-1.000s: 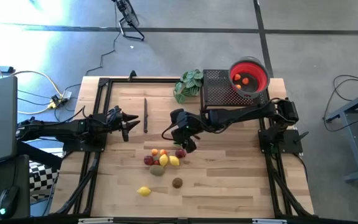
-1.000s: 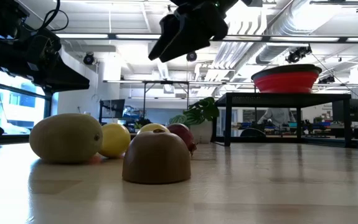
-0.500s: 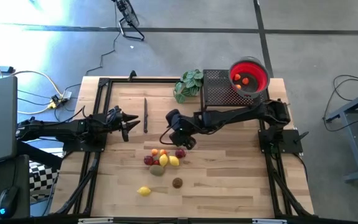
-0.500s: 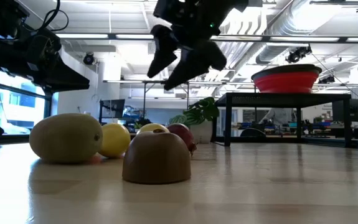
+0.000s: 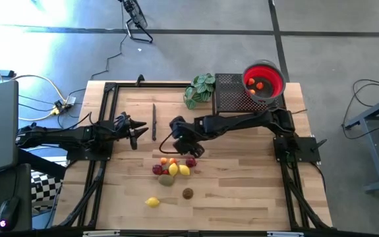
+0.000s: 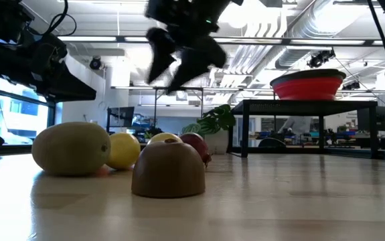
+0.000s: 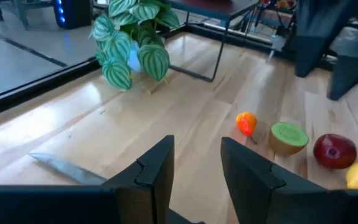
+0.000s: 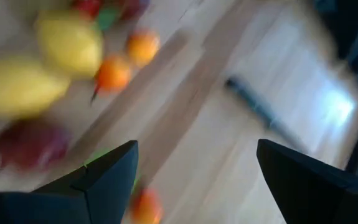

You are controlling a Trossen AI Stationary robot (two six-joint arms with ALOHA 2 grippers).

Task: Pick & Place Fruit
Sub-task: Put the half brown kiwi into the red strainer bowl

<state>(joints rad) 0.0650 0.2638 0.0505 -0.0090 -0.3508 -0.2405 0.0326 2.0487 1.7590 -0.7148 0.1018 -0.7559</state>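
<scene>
Right gripper (image 5: 190,149): jaws wide, empty, centre frame above the fruit (image 5: 174,166).
Advice: descend straight onto one edge fruit.
Left gripper (image 5: 138,132): jaws partly open, empty.

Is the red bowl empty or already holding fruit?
Holding fruit: the red bowl on the black stand shows small orange pieces inside from above.

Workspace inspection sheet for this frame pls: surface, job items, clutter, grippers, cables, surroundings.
Surface: wooden table, dark frame rails.
Job's things: fruit cluster mid-table; lone lemon and brown fruit nearer the front; some fruit in the red bowl on the black stand.
Clutter: leafy plant; knife.
Grippers: right gripper open above the cluster, empty; left gripper idle beside the knife, fingers slightly apart, empty.
Cables: bundle off the table's left.
Surroundings: grey floor; no people seen.
</scene>
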